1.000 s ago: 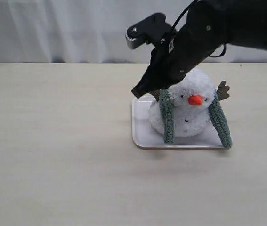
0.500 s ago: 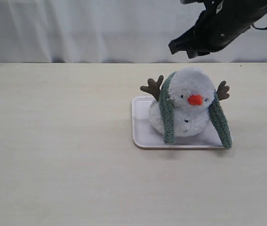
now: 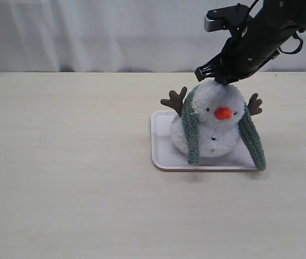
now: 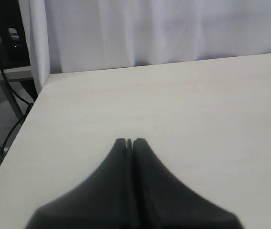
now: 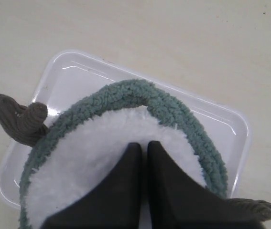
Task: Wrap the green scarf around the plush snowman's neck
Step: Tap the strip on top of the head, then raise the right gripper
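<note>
The plush snowman [image 3: 217, 127] sits on a white tray [image 3: 161, 154], facing the exterior camera. The green scarf [image 3: 191, 135] runs behind its head, and both ends hang down the front on either side of the body; the other end [image 3: 254, 143] reaches the tray's edge. My right gripper [image 3: 217, 80] is shut, its tips right at the top of the head. In the right wrist view the gripper [image 5: 145, 145] points down at the white head [image 5: 92, 152], and the scarf [image 5: 140, 90] arcs behind. My left gripper [image 4: 129, 141] is shut and empty over bare table.
A brown twig arm [image 3: 175, 100] sticks out on the snowman's left side, another [image 3: 255, 103] on the right. The tray's rim [image 5: 78, 62] lies behind the snowman. A white curtain [image 3: 88, 32] backs the table. The left wrist view shows the table's edge [image 4: 37, 95] and cables beyond.
The right arm rose from beside the snowman's head, swung up and to the right, then came down onto the top of the head. Scarf and snowman barely moved.
</note>
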